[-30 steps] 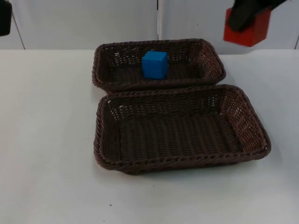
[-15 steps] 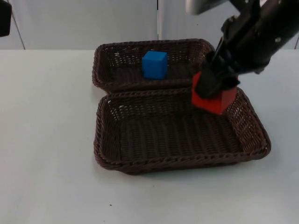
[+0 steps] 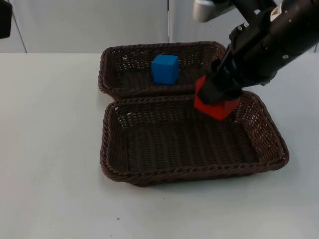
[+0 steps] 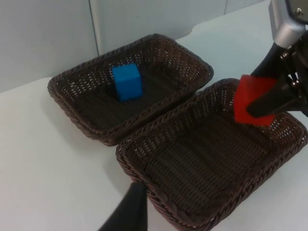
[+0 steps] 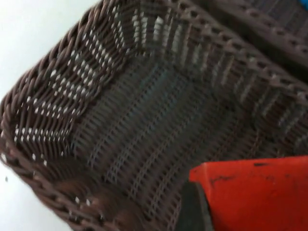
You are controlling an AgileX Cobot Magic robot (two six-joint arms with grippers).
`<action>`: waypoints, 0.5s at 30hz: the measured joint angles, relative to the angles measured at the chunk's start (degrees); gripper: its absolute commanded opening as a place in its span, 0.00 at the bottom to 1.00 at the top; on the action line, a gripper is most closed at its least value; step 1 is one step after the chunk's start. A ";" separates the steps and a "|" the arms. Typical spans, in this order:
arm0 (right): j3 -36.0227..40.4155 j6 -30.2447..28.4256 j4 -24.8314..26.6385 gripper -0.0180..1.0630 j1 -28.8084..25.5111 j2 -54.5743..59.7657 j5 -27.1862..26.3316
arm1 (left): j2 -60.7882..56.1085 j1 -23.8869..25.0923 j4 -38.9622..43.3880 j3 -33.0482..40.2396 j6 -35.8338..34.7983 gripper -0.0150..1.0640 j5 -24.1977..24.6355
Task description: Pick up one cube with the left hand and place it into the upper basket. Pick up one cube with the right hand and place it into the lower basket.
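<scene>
A blue cube [image 3: 165,68] [image 4: 127,82] rests inside the upper basket [image 3: 106,74] [image 4: 57,94], near its middle. My right gripper [image 3: 215,91] is shut on a red cube [image 3: 215,105] [image 4: 254,100] [image 5: 260,197]. It holds the cube tilted, just above the back right part of the lower basket [image 3: 106,149] [image 4: 139,168] [image 5: 53,130]. The cube hangs clear of the woven floor. My left gripper [image 4: 131,214] waits off to the far left of the table, away from both baskets.
The two brown wicker baskets stand rim to rim in the middle of the white table [image 3: 50,149]. The grey partition wall [image 3: 89,25] runs behind them. Bare table lies left, right and in front of the baskets.
The right arm came down from the upper right with the red cube, to over the lower basket's back right, then edged a little left. The blue cube and left arm stayed put.
</scene>
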 measured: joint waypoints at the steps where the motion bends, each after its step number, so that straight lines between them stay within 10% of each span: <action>1: 0.00 0.00 0.43 0.01 0.00 0.00 -0.97 | 0.00 0.00 0.00 0.00 0.00 0.95 0.00; 15: 0.13 0.30 4.20 0.01 0.00 8.93 -8.53 | 0.00 0.00 0.09 0.00 0.00 0.95 0.00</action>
